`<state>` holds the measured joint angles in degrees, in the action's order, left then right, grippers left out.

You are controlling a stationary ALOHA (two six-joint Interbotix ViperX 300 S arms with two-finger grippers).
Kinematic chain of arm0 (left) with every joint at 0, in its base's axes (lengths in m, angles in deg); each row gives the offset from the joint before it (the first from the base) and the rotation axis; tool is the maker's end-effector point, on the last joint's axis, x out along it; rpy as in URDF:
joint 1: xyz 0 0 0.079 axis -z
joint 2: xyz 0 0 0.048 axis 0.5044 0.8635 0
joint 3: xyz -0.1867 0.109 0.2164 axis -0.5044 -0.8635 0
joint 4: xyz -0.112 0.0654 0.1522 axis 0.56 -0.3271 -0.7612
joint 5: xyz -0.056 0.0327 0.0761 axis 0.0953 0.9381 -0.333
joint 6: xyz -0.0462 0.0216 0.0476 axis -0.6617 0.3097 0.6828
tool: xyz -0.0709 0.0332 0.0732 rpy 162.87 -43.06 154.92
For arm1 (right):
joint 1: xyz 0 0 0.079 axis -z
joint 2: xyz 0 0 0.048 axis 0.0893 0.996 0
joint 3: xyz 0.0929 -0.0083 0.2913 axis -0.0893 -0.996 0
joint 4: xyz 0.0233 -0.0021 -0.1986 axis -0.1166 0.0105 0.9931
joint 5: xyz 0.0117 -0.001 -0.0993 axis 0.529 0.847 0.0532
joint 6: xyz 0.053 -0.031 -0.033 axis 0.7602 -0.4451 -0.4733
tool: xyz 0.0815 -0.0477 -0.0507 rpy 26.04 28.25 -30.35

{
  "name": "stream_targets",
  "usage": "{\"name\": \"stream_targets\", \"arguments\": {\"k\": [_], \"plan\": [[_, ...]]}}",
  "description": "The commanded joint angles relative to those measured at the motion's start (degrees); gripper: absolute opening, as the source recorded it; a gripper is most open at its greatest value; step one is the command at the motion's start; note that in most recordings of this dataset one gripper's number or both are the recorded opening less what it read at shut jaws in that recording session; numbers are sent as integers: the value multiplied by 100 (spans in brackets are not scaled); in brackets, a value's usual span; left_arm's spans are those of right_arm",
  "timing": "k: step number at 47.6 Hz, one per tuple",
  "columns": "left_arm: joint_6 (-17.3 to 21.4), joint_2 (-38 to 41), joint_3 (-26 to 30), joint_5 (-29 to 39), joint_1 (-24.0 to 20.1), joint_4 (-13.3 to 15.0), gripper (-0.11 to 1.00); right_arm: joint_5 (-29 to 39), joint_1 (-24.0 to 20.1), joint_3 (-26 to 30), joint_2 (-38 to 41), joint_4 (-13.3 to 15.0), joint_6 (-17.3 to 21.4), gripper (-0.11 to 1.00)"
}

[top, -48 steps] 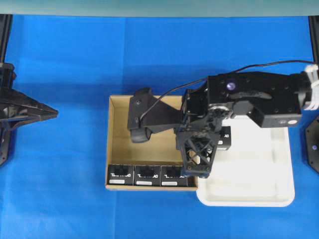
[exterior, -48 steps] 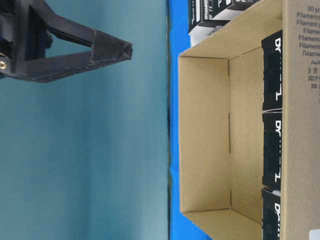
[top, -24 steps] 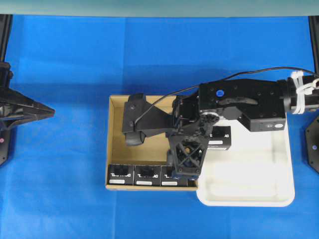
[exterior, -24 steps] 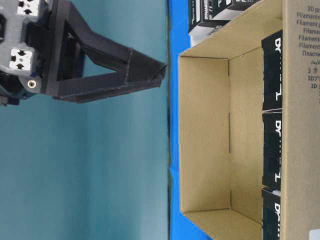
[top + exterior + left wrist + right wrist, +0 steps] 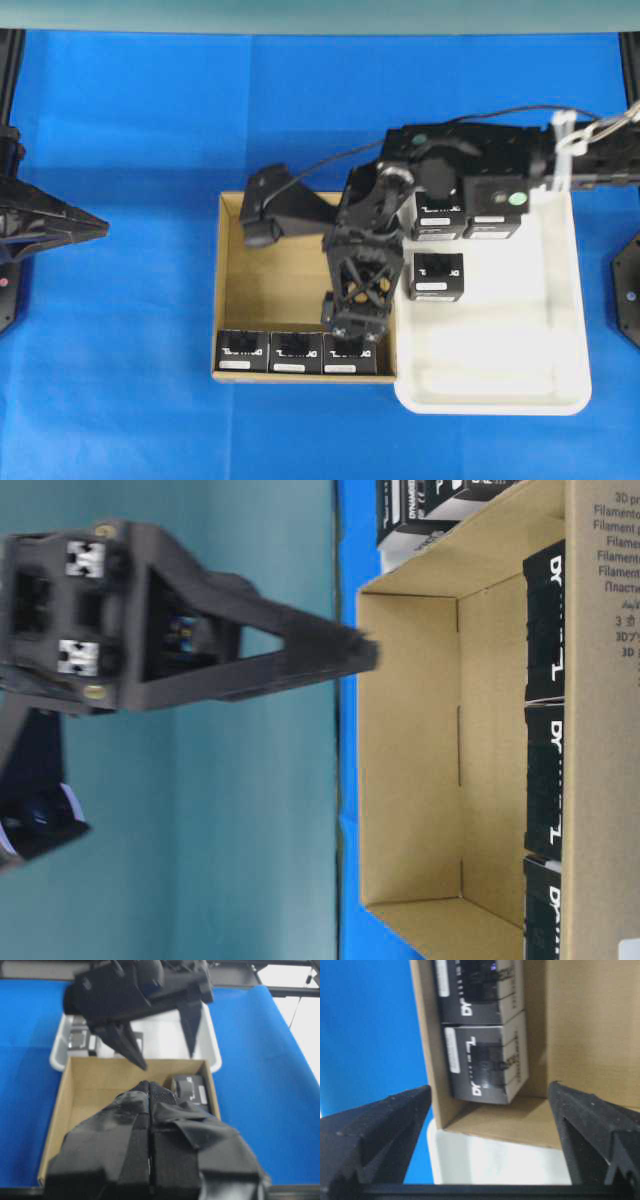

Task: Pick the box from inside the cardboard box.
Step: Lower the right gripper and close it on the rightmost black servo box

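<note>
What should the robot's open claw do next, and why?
Probably lower straight down. The right gripper hangs open above the rightmost black box in the cardboard box, holding nothing. In the wrist view that box sits between the spread fingers.

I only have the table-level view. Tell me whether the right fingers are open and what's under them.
Observer: The right gripper is open; its fingers stand wide apart.
Operator: Say what shows between them.
Observer: A black box in a corner of the cardboard box, the end one of a row of three along one wall.
Operator: Report the tray.
Observer: The white tray beside the cardboard box holds three more black boxes.
</note>
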<state>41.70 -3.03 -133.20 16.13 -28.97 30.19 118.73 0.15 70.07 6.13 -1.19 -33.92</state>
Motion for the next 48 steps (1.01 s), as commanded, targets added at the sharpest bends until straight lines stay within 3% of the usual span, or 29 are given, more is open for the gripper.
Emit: {"name": "stream_targets", "arguments": {"k": [1,36,48], "plan": [[-18,18,158,-26,0,-18,-7,-35,-62,9,105,-62,-35,100],[-26,18,158,141,9,-9,-7,-1011,-404,-510,483,-53,-167,100],[-229,-9,167,220,9,-18,-7,-1230,-404,-747,475,18,-158,100]]}}
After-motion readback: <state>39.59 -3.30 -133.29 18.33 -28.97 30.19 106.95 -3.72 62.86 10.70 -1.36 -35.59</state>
